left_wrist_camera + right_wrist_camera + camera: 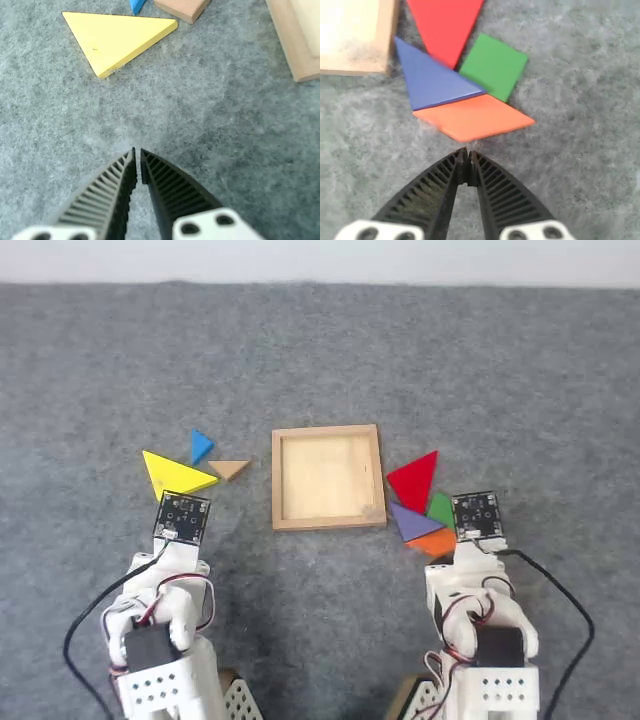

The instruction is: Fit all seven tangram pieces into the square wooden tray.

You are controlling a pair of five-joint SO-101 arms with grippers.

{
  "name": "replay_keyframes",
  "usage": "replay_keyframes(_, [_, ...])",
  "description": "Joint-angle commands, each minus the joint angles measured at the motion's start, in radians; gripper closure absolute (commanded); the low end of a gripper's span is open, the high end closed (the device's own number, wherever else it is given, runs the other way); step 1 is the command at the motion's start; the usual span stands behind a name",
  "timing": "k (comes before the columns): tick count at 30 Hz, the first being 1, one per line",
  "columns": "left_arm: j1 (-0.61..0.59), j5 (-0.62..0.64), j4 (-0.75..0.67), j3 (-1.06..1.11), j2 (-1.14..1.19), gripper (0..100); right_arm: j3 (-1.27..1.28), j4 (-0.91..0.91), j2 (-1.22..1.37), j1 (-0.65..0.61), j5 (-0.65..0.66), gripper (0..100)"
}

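Observation:
The square wooden tray (279, 481) lies in the middle of the grey mat with nothing in it. Left of it lie a yellow triangle (176, 476) (116, 38), a small blue triangle (201, 446) (136, 6) and a tan wooden piece (230, 469) (182, 8). Right of the tray cluster a red triangle (414, 480) (446, 25), a green square (440, 508) (494, 65), a purple-blue triangle (414, 522) (431, 80) and an orange piece (431, 541) (474, 117). My left gripper (137, 151) is shut, just short of the yellow triangle. My right gripper (465, 152) is shut beside the orange piece's edge.
The tray's corner (296, 45) (355, 40) shows in both wrist views. Grey carpet-like mat (320, 360) covers the table, with open room beyond the tray and between the two arms. Black cables (560, 590) trail beside the arm bases.

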Motion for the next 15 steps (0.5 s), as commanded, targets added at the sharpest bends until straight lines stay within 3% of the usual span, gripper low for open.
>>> replay_keyframes(1, [0.006,0.009,0.005,-0.013,-0.020,98,-0.063,-0.019,-0.001,-0.061,0.055,99.0])
replay_keyframes(9, [0.006,0.009,0.005,-0.013,-0.020,98,-0.333,-0.012,0.041,-0.214,-0.080,99.0])
replay_keyframes(15, [0.006,0.009,0.005,-0.013,-0.020,98,-0.493,-0.044,0.348,-0.266,-0.137,98.9])
